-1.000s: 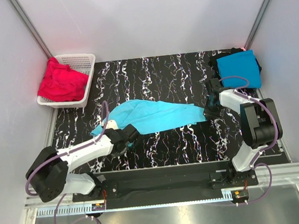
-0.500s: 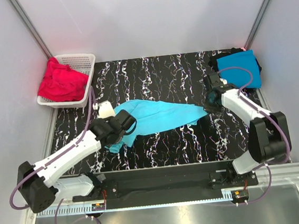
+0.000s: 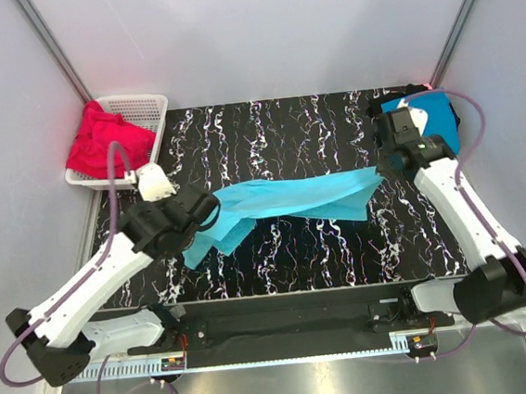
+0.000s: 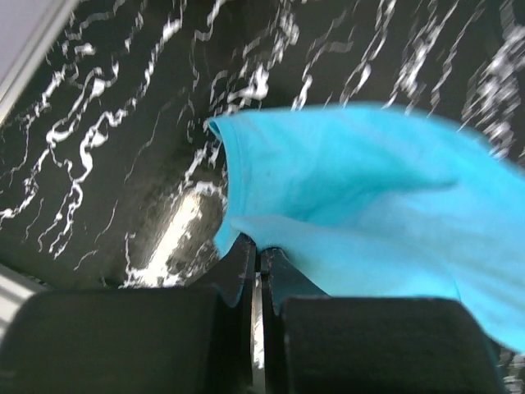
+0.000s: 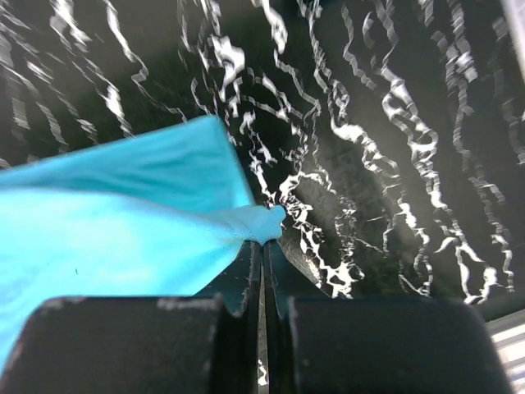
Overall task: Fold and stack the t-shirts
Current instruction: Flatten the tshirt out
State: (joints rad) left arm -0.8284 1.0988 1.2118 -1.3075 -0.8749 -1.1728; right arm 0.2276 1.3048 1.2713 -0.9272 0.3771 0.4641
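T-shirts show in four colours: one turquoise t-shirt (image 3: 291, 199) out over the table (image 3: 284, 130), one blue t-shirt (image 3: 428, 116) folded at the far right corner, one black t-shirt (image 3: 386, 101) showing only as a dark edge under the blue one, and a heap of red t-shirts (image 3: 99, 143) in the white basket (image 3: 147, 106) at the far left; how many are in that red heap cannot be told. There are two arms and one basket. The turquoise t-shirt is drawn out into a long band, its long axis running left to right across the middle of the table and rising slightly toward the far side at its right end. A loose flap hangs from the left end toward the near edge. The left gripper (image 3: 210, 205) has its jaws pressed together on the cloth at the band's left end, and its wrist view shows the fingers pinching a fold with the fabric spreading away to the right. The right gripper (image 3: 385, 162) is likewise clamped tight on a bunched corner at the right end, just beside the folded blue shirt, with the fabric trailing off to the left in its wrist view. The shirt thus spans the gap between the two grippers.
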